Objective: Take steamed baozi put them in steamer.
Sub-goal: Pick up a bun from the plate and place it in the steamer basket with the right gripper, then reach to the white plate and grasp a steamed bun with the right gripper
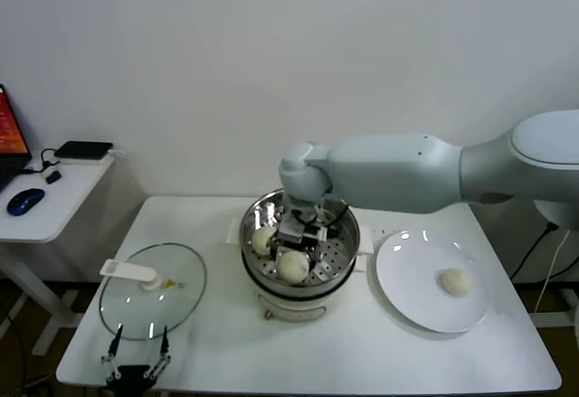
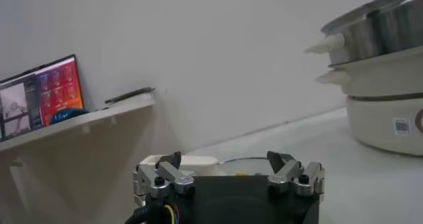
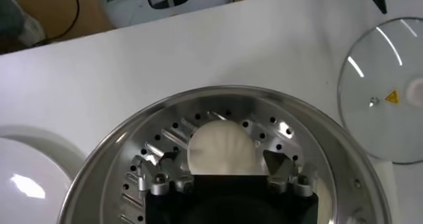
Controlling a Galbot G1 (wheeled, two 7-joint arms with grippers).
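The steamer (image 1: 342, 250) stands mid-table, a steel perforated basket on a white pot. My right gripper (image 1: 304, 225) is down inside it, open. In the right wrist view its fingers straddle one baozi (image 3: 221, 146) resting on the perforated floor (image 3: 291, 136), with small gaps either side. Another baozi (image 1: 263, 239) (image 1: 292, 266) lies in the basket on the left side. One baozi (image 1: 455, 281) remains on the white plate (image 1: 407, 270) to the right. My left gripper (image 1: 136, 354) is parked open and empty at the front left edge.
The glass lid (image 1: 152, 290) with a white handle lies flat left of the steamer, just ahead of the left gripper. A side desk (image 1: 54, 207) with a mouse and a laptop stands far left. The steamer also shows in the left wrist view (image 2: 380, 34).
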